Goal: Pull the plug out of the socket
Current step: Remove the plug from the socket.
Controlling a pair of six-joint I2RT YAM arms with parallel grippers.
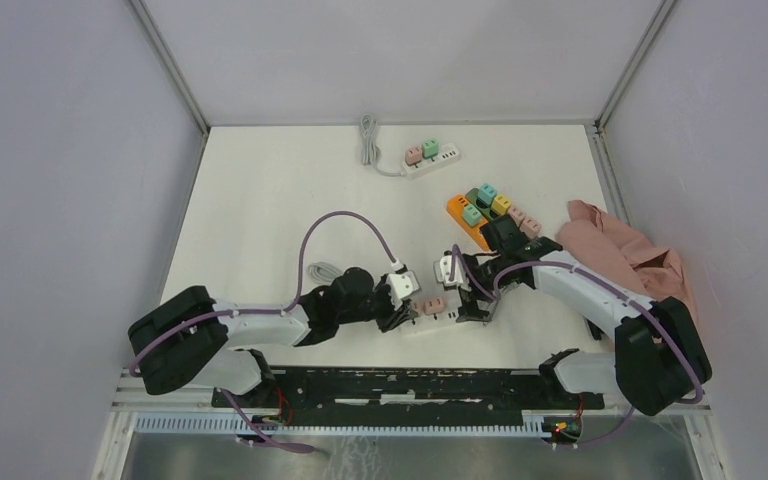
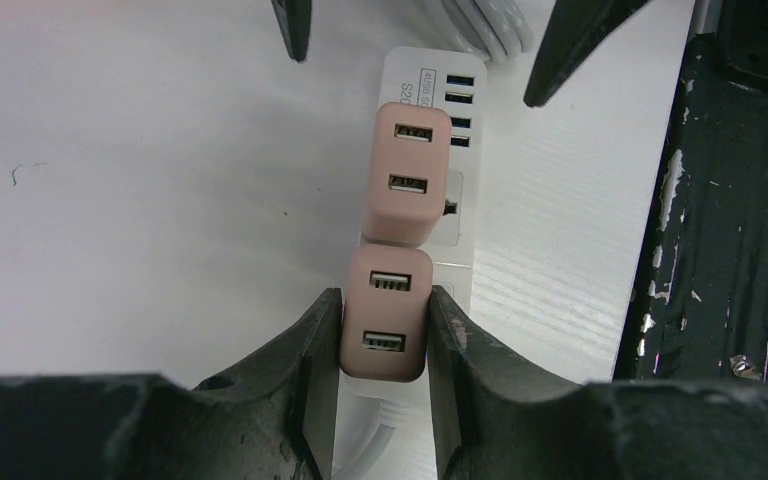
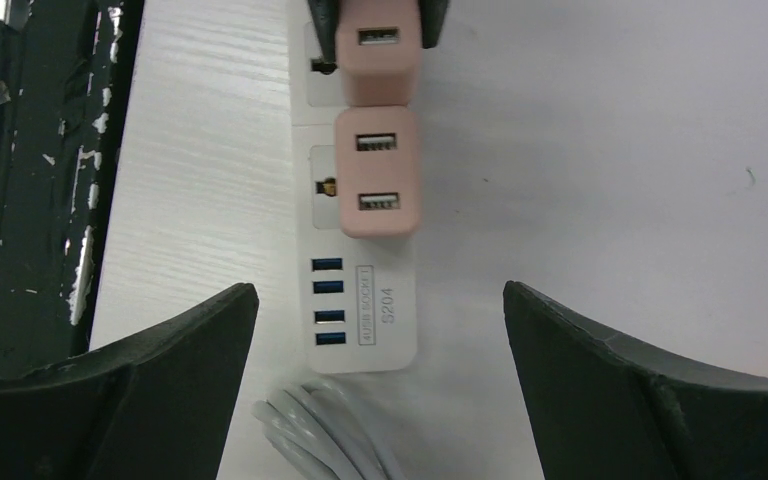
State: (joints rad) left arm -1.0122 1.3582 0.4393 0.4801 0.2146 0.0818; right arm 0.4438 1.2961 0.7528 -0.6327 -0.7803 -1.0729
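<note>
The left gripper (image 2: 385, 345) has its fingers (image 2: 315, 340) pinching the nearer pink plug (image 2: 387, 300) across its two flat sides. At that plug's 3 o'clock, touching it, sits a second pink plug (image 2: 407, 175). Both are seated in the white power strip (image 2: 465, 260), at the table's (image 1: 260, 200) 6 o'clock edge. The right gripper (image 3: 380, 290) hovers spread wide over the strip's USB end. The plug looks rigid, smooth and light with snug prongs, so the strip may lift with it. A straight pull looks best.

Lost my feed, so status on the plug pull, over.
Left gripper shut on end pink plug, plug seated in power strip. Right gripper open over strip's USB end. Second pink plug close beside the held one.
</note>
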